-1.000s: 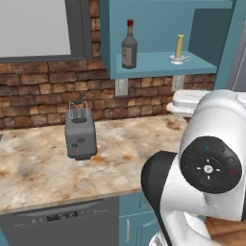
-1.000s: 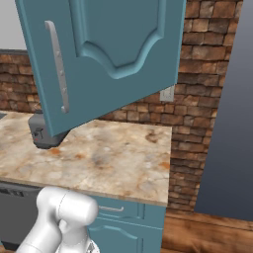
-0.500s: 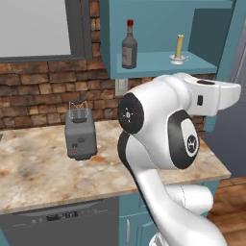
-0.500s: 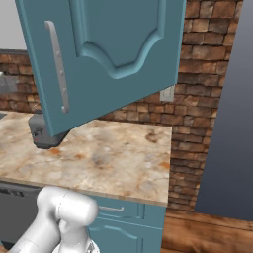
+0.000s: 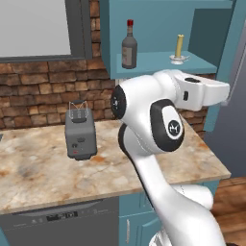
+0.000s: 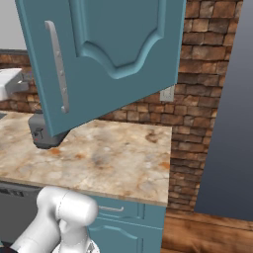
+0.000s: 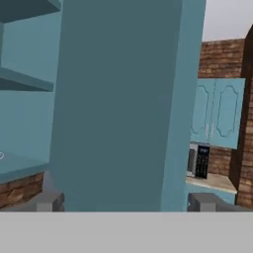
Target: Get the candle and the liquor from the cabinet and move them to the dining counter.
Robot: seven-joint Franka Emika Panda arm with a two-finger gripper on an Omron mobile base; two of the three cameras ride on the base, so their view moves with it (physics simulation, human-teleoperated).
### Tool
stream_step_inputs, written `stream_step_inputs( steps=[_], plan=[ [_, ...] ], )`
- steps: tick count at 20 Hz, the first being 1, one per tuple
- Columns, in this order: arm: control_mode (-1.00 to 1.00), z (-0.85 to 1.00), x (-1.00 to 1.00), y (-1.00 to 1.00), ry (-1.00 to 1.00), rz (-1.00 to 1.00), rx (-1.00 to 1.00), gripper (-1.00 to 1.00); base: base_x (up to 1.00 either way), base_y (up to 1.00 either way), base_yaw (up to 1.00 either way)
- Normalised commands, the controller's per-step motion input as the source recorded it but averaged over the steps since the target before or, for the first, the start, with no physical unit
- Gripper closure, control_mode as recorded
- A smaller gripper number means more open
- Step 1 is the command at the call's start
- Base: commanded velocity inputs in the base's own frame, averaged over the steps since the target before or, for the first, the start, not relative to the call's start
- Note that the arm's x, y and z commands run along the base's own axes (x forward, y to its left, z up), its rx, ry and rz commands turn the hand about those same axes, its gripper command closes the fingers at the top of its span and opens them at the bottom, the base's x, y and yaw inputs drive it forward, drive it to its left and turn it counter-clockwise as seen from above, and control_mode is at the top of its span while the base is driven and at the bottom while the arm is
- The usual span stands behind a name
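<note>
Up and across swings your arm since a second ago, when only its big joints filled the lower corner of the left base view; now the wrist reaches out level with the cabinet (image 5: 158, 62) shelf. Your candle (image 5: 179, 46) stands upright in its pale saucer toward the shelf's right end, the liquor (image 5: 129, 45) upright well to its left. Reckon the candle light, waxy and easily toppled, so pinch low on the stick just above the holder; the bottle looks heavier, slick glass, best taken round the body. Your claw (image 7: 123, 201) is spread wide, empty, its tips facing the edge of the open door (image 7: 123, 99). Both items sit about level with it and off to its left, well apart, nothing touching yet.
</note>
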Motion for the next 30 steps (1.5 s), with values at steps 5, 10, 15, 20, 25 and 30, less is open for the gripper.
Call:
stream_step_inputs(
  steps=[5, 10, 15, 20, 25, 30],
  plan=[
    [-1.0, 0.0, 0.0, -0.43, 0.0, -0.14, 0.0, -1.0, 0.0, 0.0, 0.0],
    [-1.0, -0.02, 0.0, -0.57, 0.0, -0.09, 0.0, -1.0, 0.0, 0.0, 0.0],
    [-1.0, -0.17, 0.0, -0.58, 0.0, -0.12, 0.0, -1.0, 0.0, 0.0, 0.0],
    [-1.0, -0.23, 0.0, -0.63, 0.0, -0.27, -0.03, -1.0, 0.0, 0.0, 0.0],
    [-1.0, -0.19, 0.0, -0.68, 0.0, -0.29, -0.01, -1.0, 0.0, 0.0, 0.0],
    [-1.0, -0.11, 0.0, -0.7, 0.0, -0.29, 0.0, -1.0, 0.0, 0.0, 0.0]
  ],
)
